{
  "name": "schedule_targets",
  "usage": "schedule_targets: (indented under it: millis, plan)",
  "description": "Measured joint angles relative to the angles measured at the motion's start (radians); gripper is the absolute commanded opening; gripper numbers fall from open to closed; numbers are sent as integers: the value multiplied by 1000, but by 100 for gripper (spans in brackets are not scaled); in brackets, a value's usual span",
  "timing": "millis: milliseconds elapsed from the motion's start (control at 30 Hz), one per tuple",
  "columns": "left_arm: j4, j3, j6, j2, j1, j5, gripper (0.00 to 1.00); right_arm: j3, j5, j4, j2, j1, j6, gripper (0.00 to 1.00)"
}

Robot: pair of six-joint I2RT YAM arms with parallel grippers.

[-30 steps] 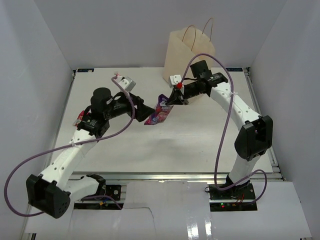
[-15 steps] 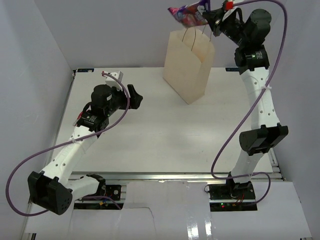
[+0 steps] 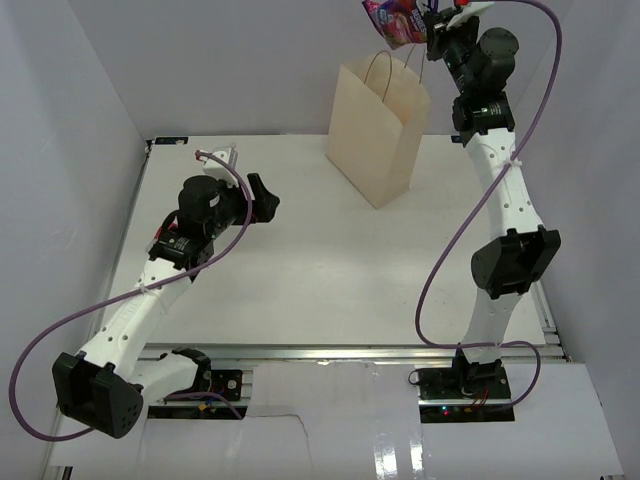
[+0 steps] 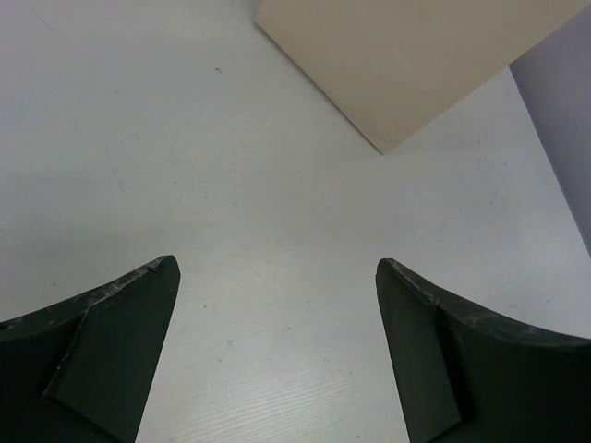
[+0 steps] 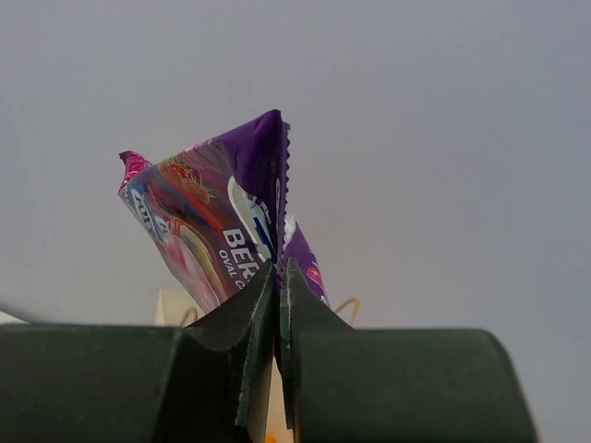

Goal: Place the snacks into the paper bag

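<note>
The cream paper bag (image 3: 376,130) stands upright at the back of the table, its brown loop handles up. My right gripper (image 3: 430,22) is raised high above the bag's right side and is shut on the purple-magenta snack packet (image 3: 394,20). In the right wrist view the jaws pinch the packet (image 5: 217,221) by its edge, with the bag's top (image 5: 171,303) just below. My left gripper (image 3: 265,195) is open and empty, well above the table's left half. The bag's lower corner (image 4: 406,65) shows in the left wrist view. A red packet partly shows behind my left arm.
White walls close in the table at the left, back and right. The table's front rail (image 3: 330,352) carries both arm bases. Purple cables loop from each arm.
My right gripper lifted the purple packet from over the table up above the bag, then shifted it a little right. My left gripper drew back to the left and stands empty.
</note>
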Motion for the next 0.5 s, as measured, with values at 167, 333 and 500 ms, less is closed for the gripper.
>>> schedule_targets:
  millis: [167,333,500]
  plan:
    - [-6,-15,-11,-4,7,0,98,-67,48,0,23,-1,15,8]
    - [-8,-31,-24,-7,15,-2,98,-144,43,3,23,-1,23,8]
    - [-23,-32,-61,-2,48,-7,98,-299,14,3,-4,-1,33,25]
